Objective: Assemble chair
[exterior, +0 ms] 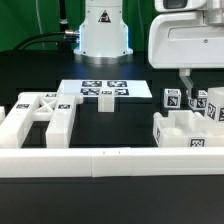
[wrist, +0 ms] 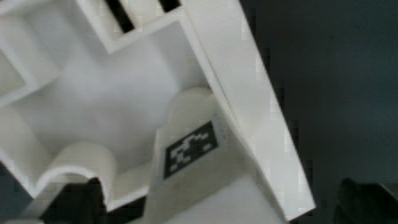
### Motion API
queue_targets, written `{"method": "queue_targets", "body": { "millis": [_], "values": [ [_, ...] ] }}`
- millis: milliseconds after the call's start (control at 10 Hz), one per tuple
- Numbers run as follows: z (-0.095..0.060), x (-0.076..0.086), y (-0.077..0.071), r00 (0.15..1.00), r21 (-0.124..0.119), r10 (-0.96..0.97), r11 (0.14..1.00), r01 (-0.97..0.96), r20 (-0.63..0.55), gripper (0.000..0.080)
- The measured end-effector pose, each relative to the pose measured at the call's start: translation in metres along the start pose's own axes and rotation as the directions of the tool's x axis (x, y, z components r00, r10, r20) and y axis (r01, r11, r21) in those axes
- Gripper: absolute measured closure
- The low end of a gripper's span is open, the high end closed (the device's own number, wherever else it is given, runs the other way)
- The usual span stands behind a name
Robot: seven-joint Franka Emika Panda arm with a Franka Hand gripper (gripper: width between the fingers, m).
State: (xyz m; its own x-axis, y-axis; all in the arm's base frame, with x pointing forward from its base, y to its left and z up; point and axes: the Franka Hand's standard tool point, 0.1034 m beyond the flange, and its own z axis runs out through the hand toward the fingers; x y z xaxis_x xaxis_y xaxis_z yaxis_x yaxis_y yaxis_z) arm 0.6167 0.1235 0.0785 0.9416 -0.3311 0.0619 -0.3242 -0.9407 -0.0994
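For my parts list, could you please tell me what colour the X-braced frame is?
White; the X-braced frame shows best in the exterior view, on its left.

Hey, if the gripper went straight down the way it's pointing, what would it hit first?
Probably the white chair part with the square tag, which lies right under the gripper, between its spread fingers. How far below it sits is unclear.

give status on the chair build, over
jaws open, holding nothing. chair parts directly below them. x-braced frame lies apart, exterior view's left. nothing blocking.
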Motion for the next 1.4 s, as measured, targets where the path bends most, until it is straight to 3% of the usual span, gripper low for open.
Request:
{"method": "queue_targets", "body": {
  "millis": [200,600,700,800,1000,1400],
  "values": [
    [-0.0011,0.0017,-0.0014,0.978,-0.028,-0.207,0.978,0.206,-0.006,0.0150],
    [0.0005,0.0044,0.0057,0.938,-0.030,-0.345,0.938,0.345,-0.015,0.0150],
    [0.0005,0.0045,0.0058,0.939,-0.030,-0.344,0.939,0.344,-0.015,0.0282],
    [0.0005,0.0044,0.0057,0.944,-0.029,-0.331,0.943,0.330,-0.015,0.0282],
    [0.0005,0.0044,0.0057,0.946,-0.029,-0.323,0.946,0.322,-0.015,0.0515],
    [0.0016,0.0027,0.0056,0.994,-0.010,0.107,0.994,-0.107,-0.036,0.0515]
  ]
}}
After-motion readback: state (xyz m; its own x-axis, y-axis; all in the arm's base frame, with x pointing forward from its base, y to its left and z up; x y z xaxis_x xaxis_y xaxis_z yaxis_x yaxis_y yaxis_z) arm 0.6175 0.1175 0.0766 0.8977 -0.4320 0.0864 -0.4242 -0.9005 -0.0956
